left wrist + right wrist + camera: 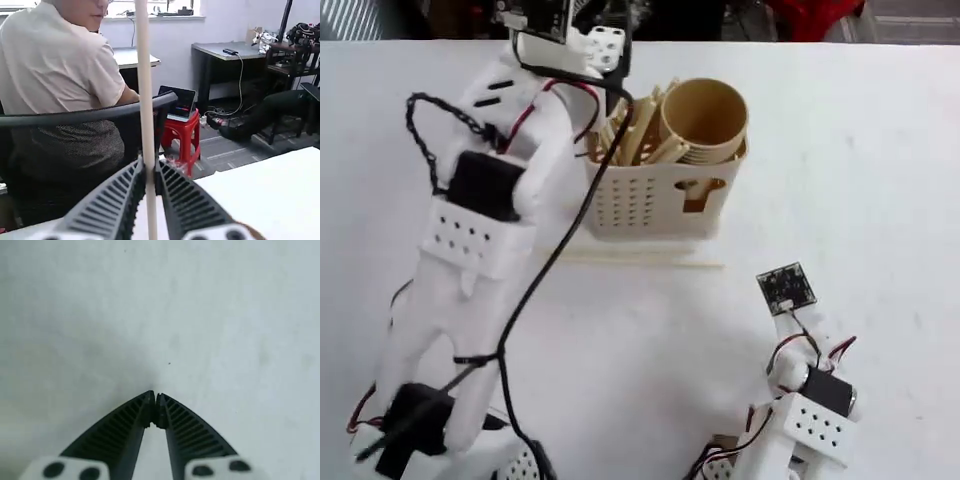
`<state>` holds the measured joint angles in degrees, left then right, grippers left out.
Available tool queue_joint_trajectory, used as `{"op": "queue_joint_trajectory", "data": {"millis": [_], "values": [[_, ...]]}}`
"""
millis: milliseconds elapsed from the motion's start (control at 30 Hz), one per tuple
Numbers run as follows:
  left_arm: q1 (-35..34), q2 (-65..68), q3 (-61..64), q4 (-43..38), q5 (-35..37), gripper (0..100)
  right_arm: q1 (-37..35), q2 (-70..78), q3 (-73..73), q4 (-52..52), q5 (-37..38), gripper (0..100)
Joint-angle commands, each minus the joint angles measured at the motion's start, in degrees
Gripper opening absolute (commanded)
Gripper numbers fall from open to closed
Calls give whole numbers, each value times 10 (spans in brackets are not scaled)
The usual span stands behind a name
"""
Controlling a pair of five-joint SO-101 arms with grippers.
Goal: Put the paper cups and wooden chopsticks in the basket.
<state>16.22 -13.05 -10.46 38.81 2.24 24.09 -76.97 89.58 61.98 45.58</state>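
Left wrist view has your left gripper point(149, 167) clamped on one wooden chopstick point(145, 90), which stands upright between the jaws. High view: your basket point(655, 205) sits mid-table with stacked paper cups point(705, 120) and a bundle of chopsticks point(632, 130) inside, and a loose chopstick point(650, 263) lies flat on the table point(860, 150) just in front of it. Your right gripper point(155, 402) is pinched closed on nothing, above the white tabletop.
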Motion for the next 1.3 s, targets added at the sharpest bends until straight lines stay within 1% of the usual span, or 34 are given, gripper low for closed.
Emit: {"op": "queue_joint_trajectory", "data": {"millis": [0, 100, 233, 400, 767, 967, 1267], "values": [[-2, 11, 27, -46, 50, 25, -7, -10, -4, 1, 5, 17], [-4, 15, 35, -47, 51, 24, -7, -10, -3, 1, 5, 17], [-3, 15, 36, -22, 55, 24, -7, -10, -3, 1, 5, 17], [-12, 15, 36, 2, 119, 27, -7, -10, -3, 1, 5, 17], [-16, 14, 45, 22, 123, 30, -7, -10, -3, 1, 5, 17], [-27, 12, 41, 31, 123, 147, -7, -10, -3, 1, 5, 17], [-50, 12, 41, 34, 123, 142, -7, -10, -3, 1, 5, 17]]}}
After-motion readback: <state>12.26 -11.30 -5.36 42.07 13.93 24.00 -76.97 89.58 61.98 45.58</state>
